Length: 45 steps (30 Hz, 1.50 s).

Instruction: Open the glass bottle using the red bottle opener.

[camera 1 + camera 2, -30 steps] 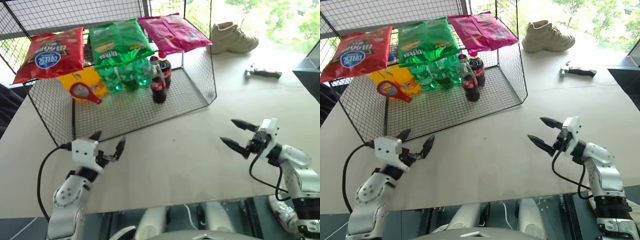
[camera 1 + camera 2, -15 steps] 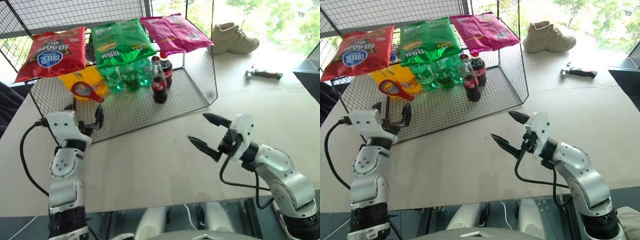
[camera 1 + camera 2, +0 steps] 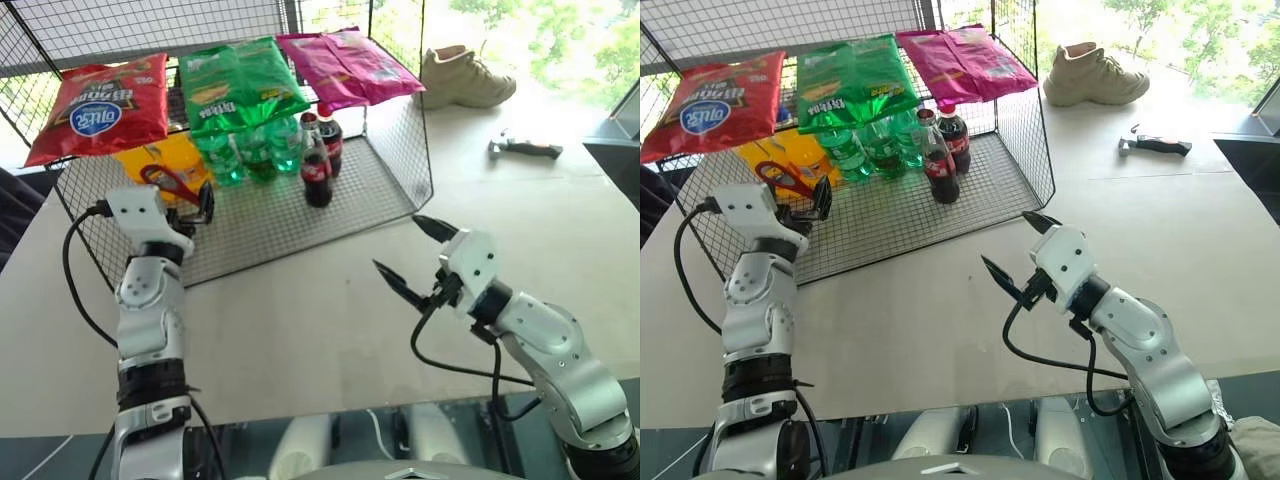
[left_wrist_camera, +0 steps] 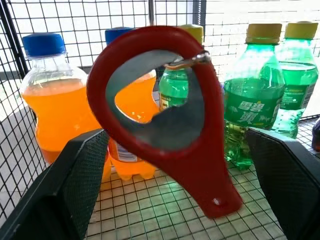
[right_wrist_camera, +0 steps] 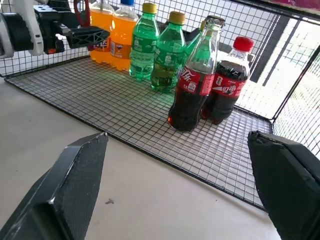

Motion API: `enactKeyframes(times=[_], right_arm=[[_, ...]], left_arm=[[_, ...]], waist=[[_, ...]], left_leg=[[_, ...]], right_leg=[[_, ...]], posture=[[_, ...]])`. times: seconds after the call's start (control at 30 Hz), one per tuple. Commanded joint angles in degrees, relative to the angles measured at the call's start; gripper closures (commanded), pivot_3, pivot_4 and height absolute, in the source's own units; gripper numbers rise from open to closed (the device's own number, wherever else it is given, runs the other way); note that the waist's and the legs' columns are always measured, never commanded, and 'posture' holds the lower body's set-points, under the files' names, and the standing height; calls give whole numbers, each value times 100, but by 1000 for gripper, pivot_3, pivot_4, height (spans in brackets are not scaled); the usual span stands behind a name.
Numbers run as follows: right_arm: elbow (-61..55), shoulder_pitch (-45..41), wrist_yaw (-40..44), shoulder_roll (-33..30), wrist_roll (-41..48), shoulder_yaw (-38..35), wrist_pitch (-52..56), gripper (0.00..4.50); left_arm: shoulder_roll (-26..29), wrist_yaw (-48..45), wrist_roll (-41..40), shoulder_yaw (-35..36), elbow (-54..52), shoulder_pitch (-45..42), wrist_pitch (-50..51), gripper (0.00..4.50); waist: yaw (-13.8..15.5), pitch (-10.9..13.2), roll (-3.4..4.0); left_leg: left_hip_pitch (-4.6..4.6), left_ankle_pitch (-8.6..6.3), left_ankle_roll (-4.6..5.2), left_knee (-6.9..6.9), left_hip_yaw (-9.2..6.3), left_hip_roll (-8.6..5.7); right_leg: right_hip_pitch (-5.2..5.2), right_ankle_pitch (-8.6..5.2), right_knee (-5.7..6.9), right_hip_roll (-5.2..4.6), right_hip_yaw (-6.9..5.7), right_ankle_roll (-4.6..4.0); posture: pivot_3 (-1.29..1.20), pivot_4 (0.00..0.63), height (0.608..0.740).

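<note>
Early stage, nothing grasped yet. Wire rack (image 3: 400,190) on the table (image 3: 560,220) holds the glass bottle (image 3: 317,172), cap on, near the front among other drinks. Red bottle opener (image 4: 165,120) hangs between the left end effector (image 4: 180,170) fingers, spread wide, apparently not clamped. Right end effector (image 3: 412,255) wide open, empty, well short of the bottle. Grab opener, steady bottle, pry cap: all left.

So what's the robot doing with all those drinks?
It's getting ready to open the glass bottle of cola on the wire rack. Its left gripper is open right at the red bottle opener hanging there, not gripping it yet. Its right gripper waits open over the table.
</note>
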Motion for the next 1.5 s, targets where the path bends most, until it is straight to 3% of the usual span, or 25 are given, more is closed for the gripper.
enactKeyframes(times=[0.03,0.23,0.37,0.57,0.63,0.8,1.23,1.5], right_arm=[[-194,-65,-7,29,-87,41,-211,0],[-67,-65,82,41,-133,52,-370,0],[-10,-63,140,38,-138,51,-442,0],[68,-75,225,37,-136,49,-499,0],[101,-85,254,32,-133,41,-523,0],[185,-111,317,41,-132,20,-569,0],[281,-72,361,31,-133,-10,-629,0],[331,-57,431,-20,-146,-69,-662,0]], left_arm=[[112,-22,44,14,21,-131,-252,33],[69,-11,92,-19,45,-156,-416,33],[22,75,149,-24,-22,-65,-541,1324],[28,205,206,8,-6,-8,-643,4077],[34,236,223,-2,-17,12,-665,4450],[93,466,513,-22,-95,134,-808,4450],[301,1997,2320,-5,-664,561,-1337,4450],[221,2332,2753,-149,-923,795,-1384,4450]], waist=[[-5,0,0],[1,0,0],[1,0,0],[1,0,0],[10,-1,-1],[7,-1,-1],[1,-1,-2],[3,-2,-3]], left_leg=[[0,0,0,0,0,0],[0,0,0,1,-1,0],[0,0,0,1,-1,0],[0,0,0,1,-1,0],[0,0,0,1,-1,0],[1,0,0,4,-4,-1],[2,0,0,3,-3,0],[2,0,0,3,-3,0]], right_leg=[[0,0,0,0,1,0],[0,0,1,0,0,0],[0,0,1,0,0,0],[0,1,1,0,0,0],[0,1,2,0,0,0],[2,1,4,0,-2,1],[1,1,5,0,0,1],[1,1,5,-1,0,1]], posture=[[0,150,740],[0,150,740],[0,150,740],[0,150,740],[0,150,740],[0,150,740],[0,150,740],[0,150,740]])
